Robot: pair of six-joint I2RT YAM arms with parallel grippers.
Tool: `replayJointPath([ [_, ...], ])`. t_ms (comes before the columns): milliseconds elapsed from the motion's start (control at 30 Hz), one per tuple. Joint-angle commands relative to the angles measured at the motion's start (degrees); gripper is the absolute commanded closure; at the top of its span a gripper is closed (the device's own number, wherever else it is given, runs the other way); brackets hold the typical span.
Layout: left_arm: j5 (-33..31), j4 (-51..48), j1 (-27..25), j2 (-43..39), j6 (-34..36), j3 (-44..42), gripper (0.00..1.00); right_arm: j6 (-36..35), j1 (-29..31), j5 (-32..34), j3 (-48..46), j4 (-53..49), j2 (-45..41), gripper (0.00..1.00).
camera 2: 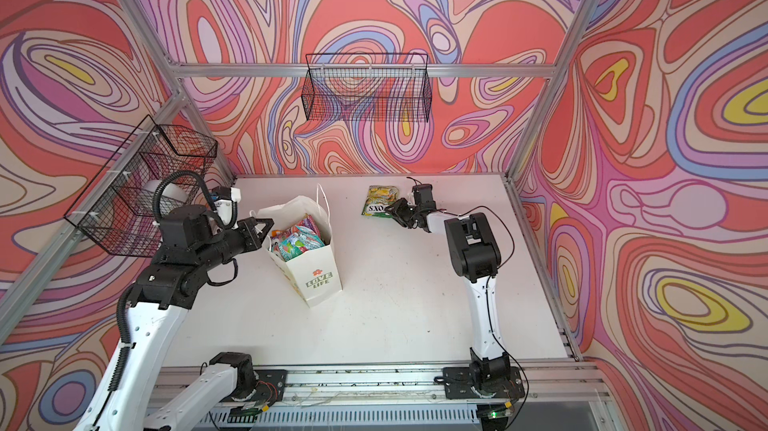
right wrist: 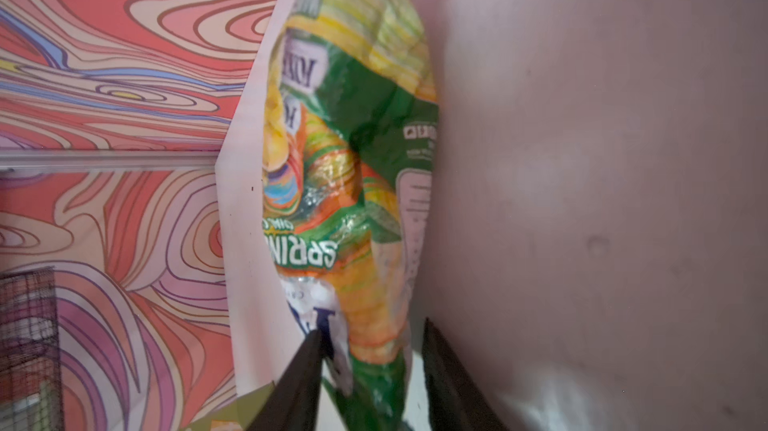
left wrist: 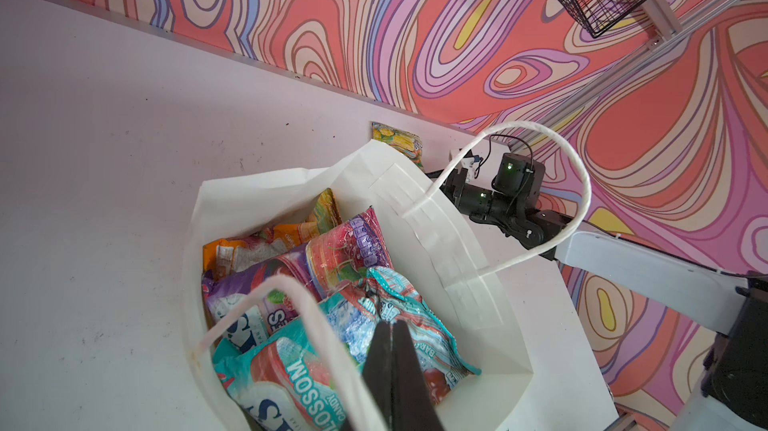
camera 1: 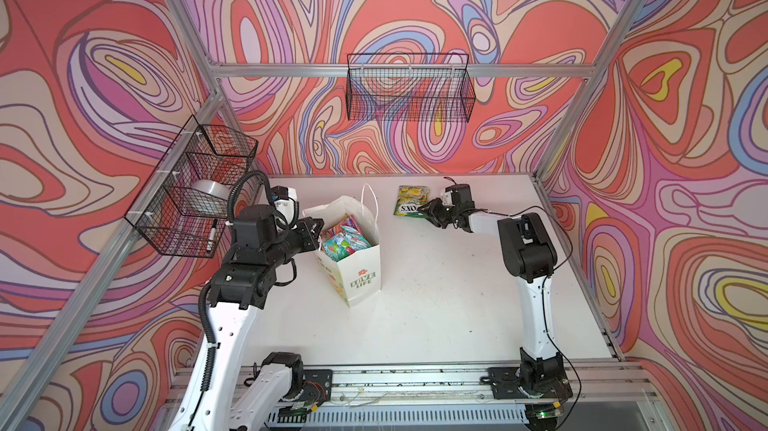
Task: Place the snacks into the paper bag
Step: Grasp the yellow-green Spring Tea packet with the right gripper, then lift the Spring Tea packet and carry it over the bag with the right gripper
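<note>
The white paper bag point(camera 1: 362, 281) point(camera 2: 321, 281) point(left wrist: 451, 250) stands upright left of the table's middle. Several snacks point(camera 1: 345, 235) point(left wrist: 332, 283) in teal, purple and orange lie inside it. My left gripper point(camera 1: 318, 225) point(camera 2: 270, 223) point(left wrist: 390, 323) is shut at the bag's left rim, above the packets. Whether it pinches paper is hidden. One yellow-green snack point(camera 1: 411, 200) point(camera 2: 380, 199) point(right wrist: 353, 158) lies on the table near the back wall. My right gripper point(camera 1: 423, 211) point(camera 2: 390, 210) point(right wrist: 372, 327) straddles that packet's near end. It is open, with a gap on one side.
A black wire basket point(camera 1: 409, 90) hangs on the back wall. A second wire basket point(camera 1: 195, 187) on the left wall holds a pale round object and a marker, close behind the left arm. The bag's cord handles point(left wrist: 577, 183) stick up.
</note>
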Motion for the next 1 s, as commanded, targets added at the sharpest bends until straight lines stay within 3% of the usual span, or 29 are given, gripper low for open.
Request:
replayJointPath([
  [0,-0.16,0.71,-0.23,-0.11,0.41,0.05,1.0,2.24,0.32,-1.26,0.15,1.77,1.6,0.76],
  [167,-0.31,0.71,-0.19,-0.11,0.44,0.07,1.0,2.4,0.32,-1.43,-1.68,3.06,-1.91,1.0],
  [633,-0.07,0.76,-0.23,-0.25,0.35,0.02,1.0,-0.47,0.94,0.12,-11.51,0.87,-22.69,1.0],
  [967,0.21,0.87,-0.23,-0.24,0.27,-0.07,1.0,-5.22,2.61,3.76,-19.29,-7.62,-42.92,1.0],
])
